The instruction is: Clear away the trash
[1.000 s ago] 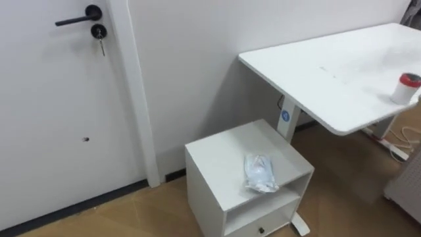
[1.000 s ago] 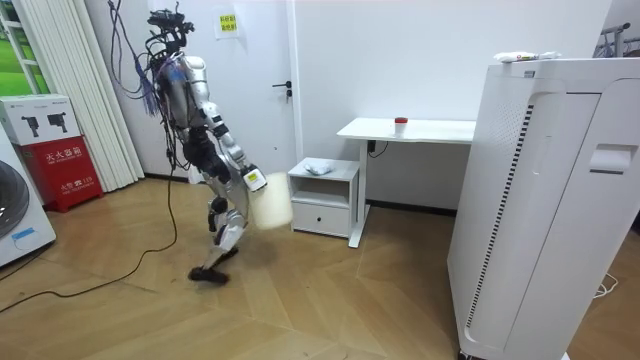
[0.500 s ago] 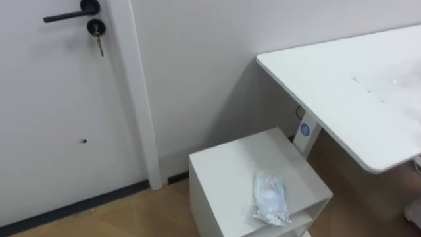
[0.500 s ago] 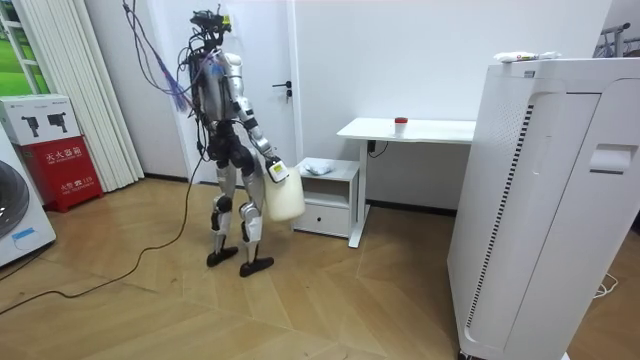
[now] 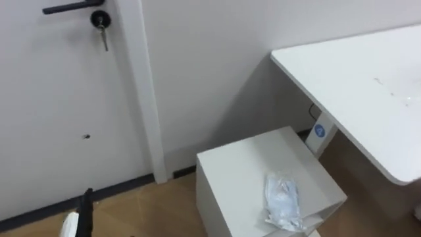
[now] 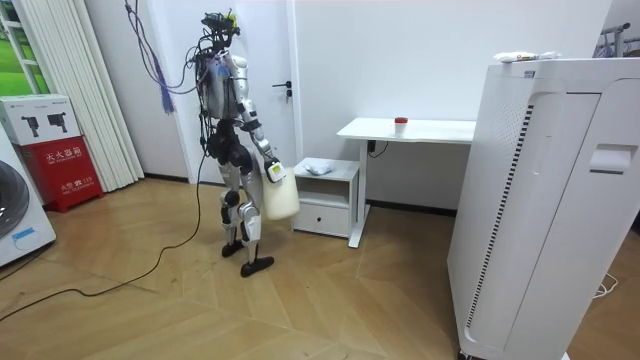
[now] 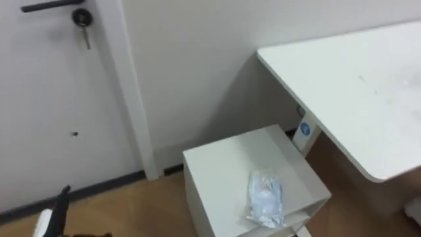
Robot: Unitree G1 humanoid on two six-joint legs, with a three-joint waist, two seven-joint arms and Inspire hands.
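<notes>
Crumpled clear plastic wrapper [image 5: 281,201]: lower right of frame, lying flat on top of white cabinet [image 5: 233,168], near its front edge, left of desk surface [image 5: 355,79].

Handling, as judged: light, soft, slick. Expect it to crush and slide, not break. You pinch raised crumpled fold at its middle, not flat edge.

Left hand [image 5: 84,209], lower left corner: grip cannot tell.

Room view centre: pale bin [image 6: 281,196] hangs just beside cabinet.

You have one packet [image 5: 283,199], one cabinet [image 5: 237,164], one bench [image 5: 355,79], one door [image 5: 52,99], one cup [image 6: 401,123] and one bin [image 6: 281,198].
</notes>
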